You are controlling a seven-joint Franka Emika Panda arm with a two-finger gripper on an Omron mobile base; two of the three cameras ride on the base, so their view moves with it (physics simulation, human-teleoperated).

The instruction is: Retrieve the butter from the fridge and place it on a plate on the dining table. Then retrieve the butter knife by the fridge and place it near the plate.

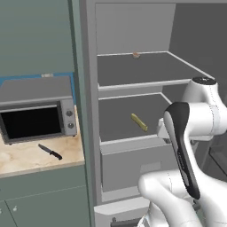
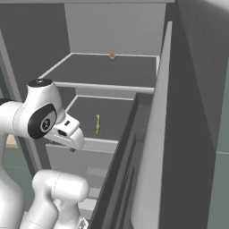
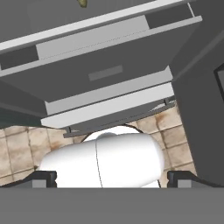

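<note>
Grey-green cabinets (image 1: 44, 199), marbled worktop (image 1: 31, 159), toaster oven (image 1: 35, 113), tan tiled floor (image 3: 26, 151).

A small grey toaster oven (image 1: 37, 111) with a black window and two round knobs on its right side sits on a beige marbled worktop (image 1: 26, 159), pushed back against a grey-green wall with a blue strip just above the oven. Grey-green cabinet fronts (image 1: 42, 199) run below the worktop. A small round brownish item (image 1: 136, 55) rests near the back edge of the upper shelf. The hand view looks down on tan floor tiles (image 3: 19, 151)
</note>
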